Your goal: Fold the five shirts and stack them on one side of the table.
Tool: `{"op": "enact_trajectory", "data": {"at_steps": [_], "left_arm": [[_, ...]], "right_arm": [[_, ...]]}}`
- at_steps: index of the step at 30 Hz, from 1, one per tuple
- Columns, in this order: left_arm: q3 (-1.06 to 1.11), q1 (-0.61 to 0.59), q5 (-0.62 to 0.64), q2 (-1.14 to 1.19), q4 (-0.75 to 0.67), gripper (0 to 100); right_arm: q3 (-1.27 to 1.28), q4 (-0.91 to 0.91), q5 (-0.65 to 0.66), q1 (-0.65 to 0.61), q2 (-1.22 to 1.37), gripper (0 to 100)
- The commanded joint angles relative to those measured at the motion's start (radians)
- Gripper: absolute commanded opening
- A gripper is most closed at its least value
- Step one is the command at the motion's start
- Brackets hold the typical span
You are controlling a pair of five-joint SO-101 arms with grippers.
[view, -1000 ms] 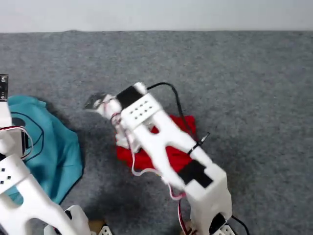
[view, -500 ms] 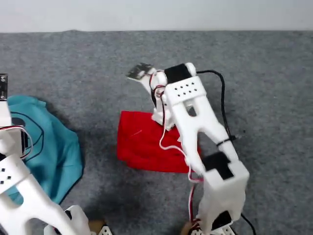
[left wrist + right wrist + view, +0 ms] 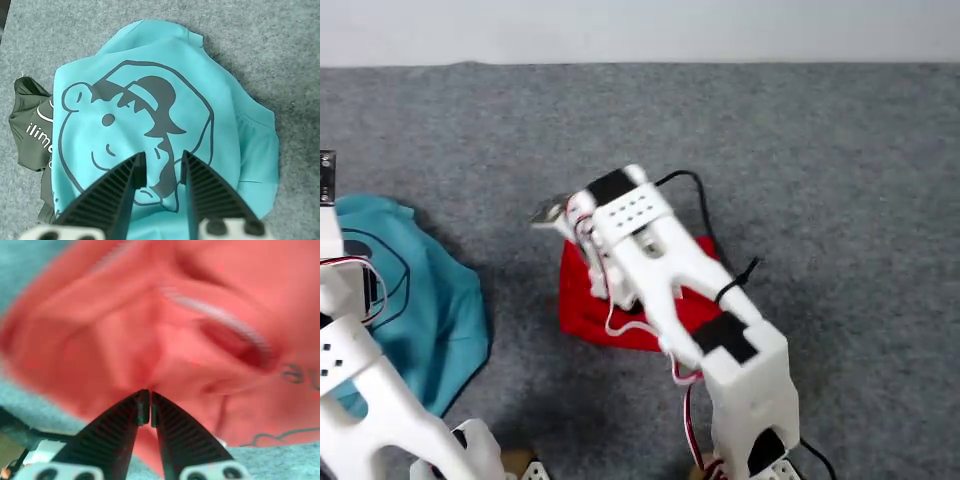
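Three shirts lie on the grey table [image 3: 840, 160]. At the far left is the teal shirt [image 3: 200, 90], spread rather loosely with its print facing up (a round cartoon head with a dark hat). A dark olive shirt [image 3: 29, 125] lies under it, touching it, and comes out at one side. The left gripper [image 3: 161, 159] hangs well above the teal shirt, over the lower part of the print. Its two fingers stand a little apart with a narrow gap, and nothing is between them. In the high view the left arm [image 3: 360, 400] stands at the near left corner, partly over the teal cloth.

Near the middle of the table, well apart from the teal shirt, lies the red shirt [image 3: 572, 310], folded to a compact rectangle. The right arm [image 3: 740, 380] lies across it from the near side and covers a large part of it. The right gripper [image 3: 146, 397] is low over the red cloth, which shows wrinkles and a line of stitching. Its fingers are pressed almost together, and no cloth is visible between the tips.
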Motion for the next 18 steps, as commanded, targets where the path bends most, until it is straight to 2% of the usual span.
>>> {"op": "enact_trajectory", "data": {"at_steps": [1, 5, 11, 18], "left_arm": [[-0.004, -0.003, -0.009, -0.018, -0.026, 12], [-0.004, 0.0, -0.009, -0.017, -0.026, 12], [-0.004, 0.002, -0.009, -0.012, -0.026, 12], [-0.002, 0.002, -0.009, -0.011, -0.026, 12]], "right_arm": [[0.126, 0.041, -0.017, -0.105, -0.15, 0.9], [0.227, 0.038, -0.043, -0.166, -0.255, 0.9], [0.135, 0.012, -0.037, 0.024, -0.306, 1.5], [-0.095, 0.012, -0.04, 0.094, -0.136, 20.8]]}}
